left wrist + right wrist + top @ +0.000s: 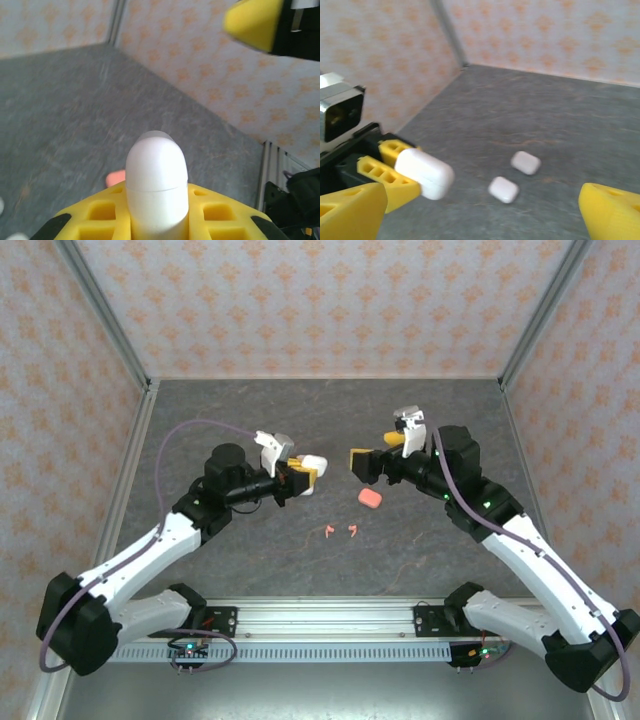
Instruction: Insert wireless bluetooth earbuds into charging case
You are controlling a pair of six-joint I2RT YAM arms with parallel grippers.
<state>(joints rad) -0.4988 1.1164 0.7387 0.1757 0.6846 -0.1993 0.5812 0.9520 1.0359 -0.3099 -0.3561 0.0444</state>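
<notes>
Now: white case (312,466) in a grip, pink earbuds (329,531) loose on the counter (250,560)

Nearest the arm bases, the two salmon-pink earbuds lie side by side, apart from everything else. Just beyond them, to the right, rests a pink case (370,498). Farther back, the left fingers (298,476) are clamped on the white case, its rounded end pointing toward the right fingers (362,462), which stand wide apart. Past the held case, two loose white cases (525,162) lie on the counter.

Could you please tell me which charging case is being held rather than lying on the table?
The white case clamped in the left gripper's jaws; the pink case and two other white cases lie loose on the table.
</notes>
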